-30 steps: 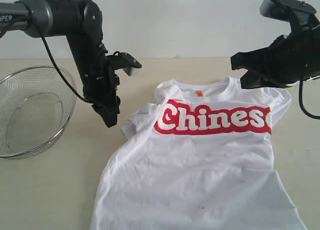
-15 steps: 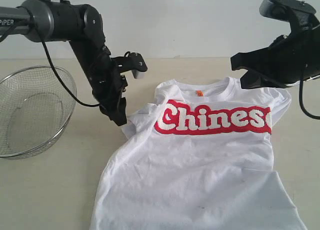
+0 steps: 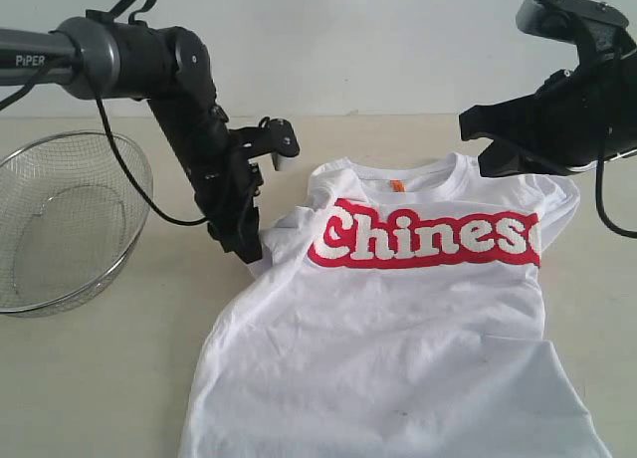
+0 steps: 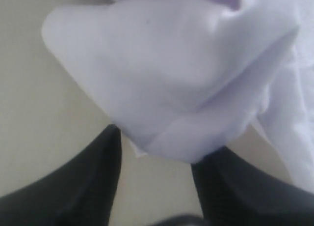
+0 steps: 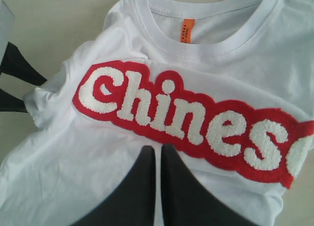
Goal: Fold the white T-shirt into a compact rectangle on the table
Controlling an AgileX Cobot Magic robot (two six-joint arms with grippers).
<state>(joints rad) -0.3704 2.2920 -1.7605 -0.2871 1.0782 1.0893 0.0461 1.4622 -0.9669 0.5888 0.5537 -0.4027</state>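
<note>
The left arm is reaching in from the side with its upper link lying near level, and its forearm is sloping steeply downward to the wrist. The left gripper is pointing down and slightly inward, with its fingers standing parted and a clear gap showing between them. The right arm is sitting raised, its wrist bending so that the right gripper is pointing across toward the left gripper's side. Its two jaws are pressing together, leaving only a thin seam between them.
</note>
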